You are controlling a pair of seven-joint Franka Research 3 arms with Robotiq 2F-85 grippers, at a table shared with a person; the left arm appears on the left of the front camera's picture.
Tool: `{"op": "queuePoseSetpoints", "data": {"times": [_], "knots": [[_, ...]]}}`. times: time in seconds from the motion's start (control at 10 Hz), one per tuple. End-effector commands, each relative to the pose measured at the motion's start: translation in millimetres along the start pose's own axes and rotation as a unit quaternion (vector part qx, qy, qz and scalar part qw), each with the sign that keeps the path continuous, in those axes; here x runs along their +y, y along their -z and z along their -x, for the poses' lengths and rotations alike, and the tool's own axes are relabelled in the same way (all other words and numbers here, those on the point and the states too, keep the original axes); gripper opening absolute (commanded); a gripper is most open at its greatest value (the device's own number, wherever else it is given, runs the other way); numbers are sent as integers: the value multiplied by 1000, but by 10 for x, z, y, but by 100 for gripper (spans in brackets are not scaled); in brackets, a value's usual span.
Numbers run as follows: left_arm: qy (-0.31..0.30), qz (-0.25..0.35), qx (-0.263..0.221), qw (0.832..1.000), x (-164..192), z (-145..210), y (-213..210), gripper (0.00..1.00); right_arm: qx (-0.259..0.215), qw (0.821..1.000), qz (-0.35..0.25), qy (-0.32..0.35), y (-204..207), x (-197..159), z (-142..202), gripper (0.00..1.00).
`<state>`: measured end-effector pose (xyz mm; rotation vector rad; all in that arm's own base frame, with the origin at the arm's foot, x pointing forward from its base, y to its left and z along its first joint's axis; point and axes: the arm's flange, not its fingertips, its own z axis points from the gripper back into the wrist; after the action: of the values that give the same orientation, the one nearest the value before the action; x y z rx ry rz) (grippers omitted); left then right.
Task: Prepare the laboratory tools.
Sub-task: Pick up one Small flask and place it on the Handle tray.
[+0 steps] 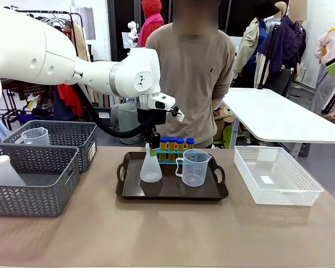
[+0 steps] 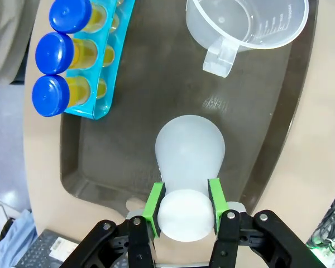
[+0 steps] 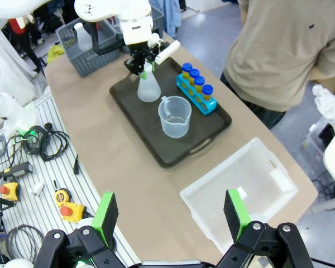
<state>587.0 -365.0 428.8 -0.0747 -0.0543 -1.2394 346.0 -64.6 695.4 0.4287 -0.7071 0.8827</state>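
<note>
Green pads of my left gripper clamp the neck of the white flask, which stands upright on the black tray. Beside it on the tray sits the clear beaker, and behind them four blue-capped tubes stand in a blue rack. My right gripper hangs wide open, high above the table
</note>
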Motion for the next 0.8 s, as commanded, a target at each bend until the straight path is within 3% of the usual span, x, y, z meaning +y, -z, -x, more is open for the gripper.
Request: {"op": "queuePoseSetpoints", "data": {"times": [0.0, 0.3, 0.7], "knots": [[12, 10, -12, 1000, 11, 38, 29, 0, -15, 1000, -10, -9, -4, -6, -13, 100], [15, 11, -15, 1000, -18, 43, 59, 0, -15, 1000, -10, -9, -4, -6, -13, 100], [14, 13, -17, 1000, -45, 56, 51, 77, -15, 1000, -10, -9, -4, -6, -13, 100]]}}
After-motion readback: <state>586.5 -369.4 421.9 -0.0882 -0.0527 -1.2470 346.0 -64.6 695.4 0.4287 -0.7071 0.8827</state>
